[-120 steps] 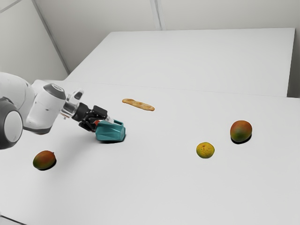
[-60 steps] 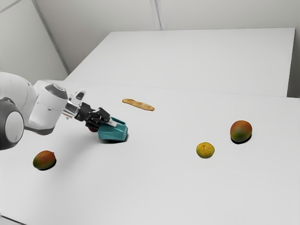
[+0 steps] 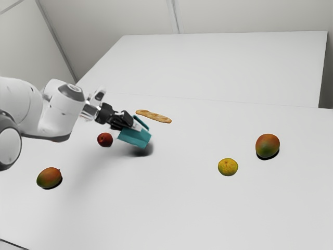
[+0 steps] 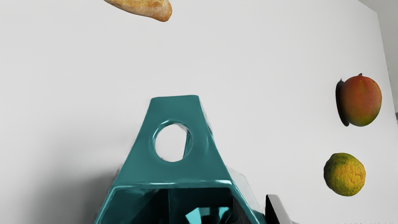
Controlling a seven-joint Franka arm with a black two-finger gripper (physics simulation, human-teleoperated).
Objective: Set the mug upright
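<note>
The teal mug [image 3: 136, 137] hangs tilted just above the table in the exterior view, its shadow beneath it, and my gripper [image 3: 133, 126] is shut on its wall. From the wrist view, the mug [image 4: 174, 174] shows its open mouth and a handle with a round hole. There my gripper [image 4: 256, 214] has one finger outside the mug's wall; the other is mostly hidden, apparently inside the mouth.
A red apple [image 3: 104, 139] lies below the hand, a mango [image 3: 49, 177] nearer the arm's base. Bread [image 3: 153, 116] lies just behind the mug. Toward the exterior view's right are a yellow-green citrus [image 3: 228, 166] and another mango [image 3: 267, 146].
My hand has risen and moved toward the exterior view's right, carrying the mug off the table and turning it partway upright. The red apple, largely hidden before, has come into view.
</note>
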